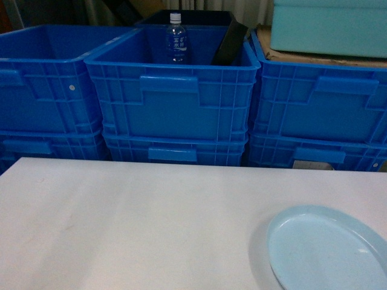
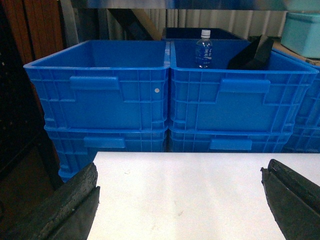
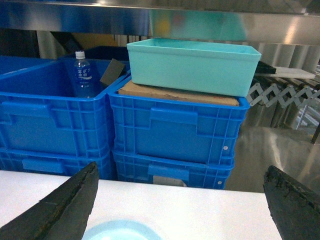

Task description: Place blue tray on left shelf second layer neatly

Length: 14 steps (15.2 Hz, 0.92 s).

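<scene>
The blue tray (image 1: 326,249), pale and round with a low rim, lies flat on the white table (image 1: 121,223) at its near right corner. Its far rim (image 3: 120,231) shows at the bottom of the right wrist view, below and left of centre of my right gripper (image 3: 181,170), which is open and holds nothing. My left gripper (image 2: 180,172) is also open, over bare table top well to the left of the tray. Neither gripper shows in the head view. A shiny steel shelf rail (image 3: 200,20) runs above the crates; I cannot tell whether it is the left shelf second layer.
Stacked dark-blue crates (image 1: 175,96) stand right behind the table's far edge. The middle one holds a water bottle (image 1: 176,39) and a leaning black object (image 1: 230,43). A teal tub (image 1: 329,27) sits on cardboard on the right stack. A dark cabinet (image 2: 20,150) flanks the table's left.
</scene>
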Motion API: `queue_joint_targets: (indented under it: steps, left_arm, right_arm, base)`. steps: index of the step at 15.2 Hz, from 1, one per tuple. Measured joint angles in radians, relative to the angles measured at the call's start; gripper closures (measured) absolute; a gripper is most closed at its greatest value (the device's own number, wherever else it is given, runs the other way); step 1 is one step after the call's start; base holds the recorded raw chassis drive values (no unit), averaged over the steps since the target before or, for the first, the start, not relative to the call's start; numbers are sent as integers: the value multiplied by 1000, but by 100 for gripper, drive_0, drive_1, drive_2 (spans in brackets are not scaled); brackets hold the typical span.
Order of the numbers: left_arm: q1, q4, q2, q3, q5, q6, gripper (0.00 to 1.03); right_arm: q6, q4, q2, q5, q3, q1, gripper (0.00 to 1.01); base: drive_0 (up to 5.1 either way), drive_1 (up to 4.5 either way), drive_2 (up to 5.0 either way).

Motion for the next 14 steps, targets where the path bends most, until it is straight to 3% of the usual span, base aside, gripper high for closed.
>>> queue_joint_targets:
  steps: [3, 4, 6, 7, 10, 14]
  left_arm:
    - [0, 0, 0, 0, 0, 0, 5]
    - [0, 0, 0, 0, 0, 0, 5]
    - [0, 0, 0, 0, 0, 0, 5]
    - [0, 0, 0, 0, 0, 0, 5]
    - [0, 0, 0, 0, 0, 0, 5]
    - [0, 0, 0, 0, 0, 0, 5]
  right_arm:
    - [-10, 59, 253, -131, 117, -70, 3]
    - [-34, 29, 349, -177, 167, -70, 3]
    - [-98, 22, 517, -214, 240, -84, 3]
    - [-145, -4, 633, -218, 288, -86, 3]
    - [-207, 58, 890, -215, 327, -88, 3]
    - [-259, 138, 1208, -187, 395, -33, 3]
  base:
    - [0, 0, 0]
    - [0, 0, 0]
    - [0, 0, 0]
    - [0, 0, 0]
    - [0, 0, 0]
    - [0, 0, 0]
